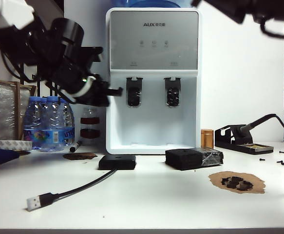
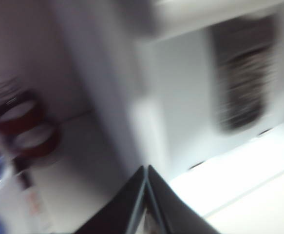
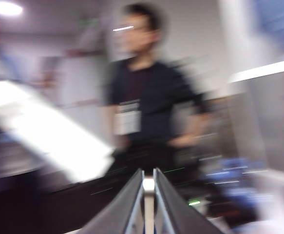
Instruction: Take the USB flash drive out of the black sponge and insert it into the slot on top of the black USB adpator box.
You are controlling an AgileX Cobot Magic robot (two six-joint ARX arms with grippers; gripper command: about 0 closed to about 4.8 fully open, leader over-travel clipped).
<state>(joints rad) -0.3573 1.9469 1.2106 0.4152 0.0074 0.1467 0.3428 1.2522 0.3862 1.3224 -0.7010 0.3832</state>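
Left pincer [image 2: 146, 171] pressed together, raised before the white water dispenser [image 1: 153, 78]. Right pincer [image 3: 148, 174] pressed together, raised. Rectangular black sponge block [image 1: 194, 158] and flat matte black USB adaptor box [image 1: 117, 162] on white desk [image 1: 146, 204], well below both. Drive not discernible.

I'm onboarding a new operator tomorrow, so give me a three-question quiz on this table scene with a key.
1. True or false: the flat black box sits left of the black sponge in the exterior view.
2. Where does the box's cable end? A) plugged into the water dispenser B) loose on the table, its silver plug bare C) under the sponge
3. How do the jaws of the left pincer and right pincer stand in their wrist views?

Key: 1. True. 2. B. 3. Both shut, with nothing seen between them; both arms are raised well above the table.
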